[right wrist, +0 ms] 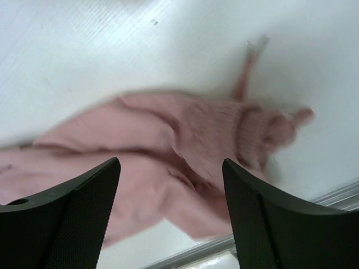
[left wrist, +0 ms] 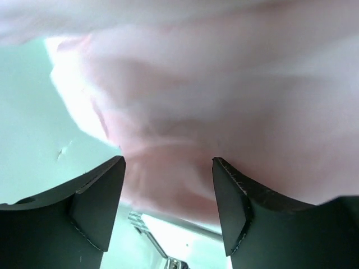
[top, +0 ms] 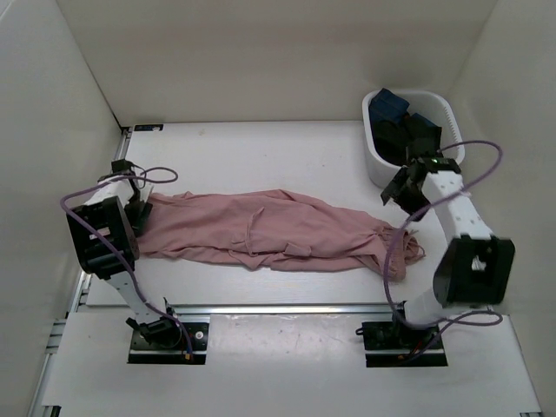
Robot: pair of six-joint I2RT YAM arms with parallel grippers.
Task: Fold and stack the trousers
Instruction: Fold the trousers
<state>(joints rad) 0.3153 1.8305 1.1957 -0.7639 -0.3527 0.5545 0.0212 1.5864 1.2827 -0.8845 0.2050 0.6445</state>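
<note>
Top external — trousers (top: 278, 230) across table (top: 261, 156), left claw (left wrist: 168, 163) spread at edge, right claw (right wrist: 171, 163) spread.

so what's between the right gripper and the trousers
Nothing: the right wrist view shows the right gripper open above the trousers, only air between.

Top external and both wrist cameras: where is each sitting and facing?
Top external: overhead, near side, looking down on trousers and bin; left arm, right arm show.
Left wrist: low, close against the trousers; the open left gripper shows.
Right wrist: higher, looking down at the waistband; the open right gripper shows.
All share the trousers.
</note>
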